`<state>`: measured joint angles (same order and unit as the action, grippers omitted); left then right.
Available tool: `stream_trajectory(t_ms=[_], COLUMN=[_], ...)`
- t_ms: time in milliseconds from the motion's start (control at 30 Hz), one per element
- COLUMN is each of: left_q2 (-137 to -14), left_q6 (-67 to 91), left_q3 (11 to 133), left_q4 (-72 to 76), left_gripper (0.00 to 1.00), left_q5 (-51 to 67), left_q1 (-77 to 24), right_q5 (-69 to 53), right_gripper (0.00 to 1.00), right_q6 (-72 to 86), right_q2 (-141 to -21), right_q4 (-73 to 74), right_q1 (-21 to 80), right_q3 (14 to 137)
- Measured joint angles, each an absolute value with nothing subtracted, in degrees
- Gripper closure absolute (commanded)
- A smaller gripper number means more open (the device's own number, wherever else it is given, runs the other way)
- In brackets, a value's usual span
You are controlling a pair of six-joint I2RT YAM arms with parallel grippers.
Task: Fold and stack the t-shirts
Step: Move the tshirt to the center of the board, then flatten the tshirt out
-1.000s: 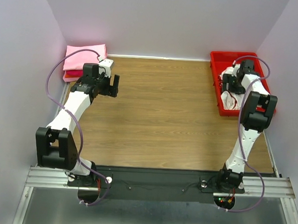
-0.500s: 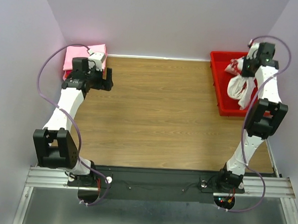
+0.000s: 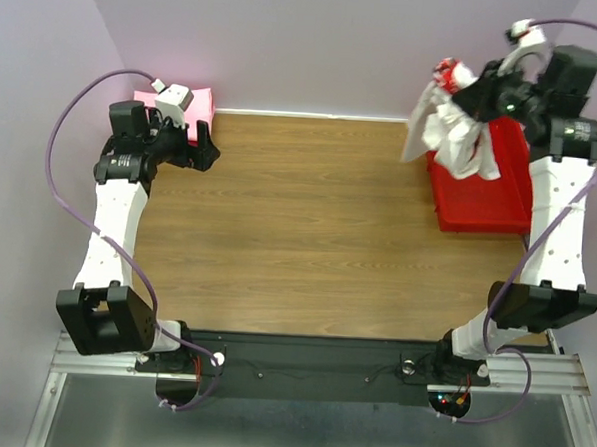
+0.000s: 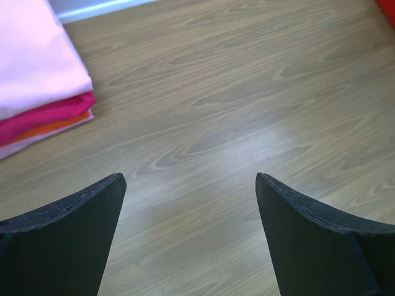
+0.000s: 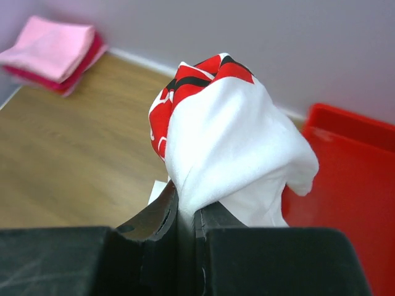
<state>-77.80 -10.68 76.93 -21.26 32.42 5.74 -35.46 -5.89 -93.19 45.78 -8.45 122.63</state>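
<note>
A white t-shirt (image 3: 454,132) with a red and black print hangs bunched in the air over the left rim of the red tray. My right gripper (image 3: 456,82) is shut on it; in the right wrist view the cloth (image 5: 228,142) is pinched between the jaws of the gripper (image 5: 188,213). A stack of folded pink and red t-shirts (image 4: 37,80) lies in the far left corner (image 3: 200,103). My left gripper (image 3: 207,149) hovers just right of that stack, open with nothing between its fingers (image 4: 80,228).
The red plastic tray (image 3: 480,198) stands at the far right of the wooden table (image 3: 308,224). Purple walls close in the back and both sides. The white shirt's loose end dangles down to the tray's left rim.
My right gripper shut on the white shirt in the tray, then lifted it high and leftward. My left arm drew back toward the far left corner, still open.
</note>
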Motion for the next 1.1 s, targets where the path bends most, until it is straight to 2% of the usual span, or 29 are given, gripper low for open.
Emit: stream_trajectory(t_ms=[100,133,333,400,500,633,733,800,933,1033,1100], left_q2=[-75.1,-74.3,-71.9,-71.6,-71.3,-70.6,-70.5,-70.9,-74.9,-78.6,-81.7], left_q6=[-11.6,-11.9,-15.1,-17.6,-22.1,-28.6,-31.8,-32.8,-33.0,-33.0,-32.9], left_q3=[76.9,76.9,75.8,74.2,70.9,64.9,59.5,56.7,54.1,53.8,53.8], left_q4=[-21.4,-21.4,-22.3,-23.3,-24.8,-25.2,-24.9,-24.1,-19.8,-15.6,-11.9], left_gripper=[0.01,0.01,0.01,0.01,0.07,0.18,0.19,0.19,0.12,0.11,0.11], left_q5=[35.4,36.4,41.9,43.7,43.7,40.3,37.2,34.9,29.0,25.0,21.9], left_q1=[5.7,5.7,5.7,5.6,3.5,-6.7,-18.1,-25.2,-38.5,-44.9,-49.1], right_q5=[-34.4,-34.2,-33.8,-33.8,-32.7,-28.2,-24.8,-22.8,-19.2,-16.7,-15.3], right_gripper=[0.3,0.0,0.0,0.0,0.0,0.05,0.1,0.12,0.13,0.14,0.18], right_q6=[-4.3,-3.7,-1.4,-1.3,-2.2,-4.9,-6.3,-6.9,-7.1,-6.8,-6.4], right_q2=[-89.2,-88.6,-93.8,-96.1,-96.0,-90.6,-88.3,-89.1,-94.3,-97.6,-99.4], right_q4=[45.2,43.6,42.0,42.7,43.0,42.0,42.1,42.1,41.4,39.3,37.4], right_q1=[0.0,2.7,19.1,21.6,21.9,19.7,17.9,16.6,13.0,11.5,11.2], right_q3=[112.6,108.8,90.3,88.9,87.9,81.4,75.8,73.3,71.4,71.2,71.3])
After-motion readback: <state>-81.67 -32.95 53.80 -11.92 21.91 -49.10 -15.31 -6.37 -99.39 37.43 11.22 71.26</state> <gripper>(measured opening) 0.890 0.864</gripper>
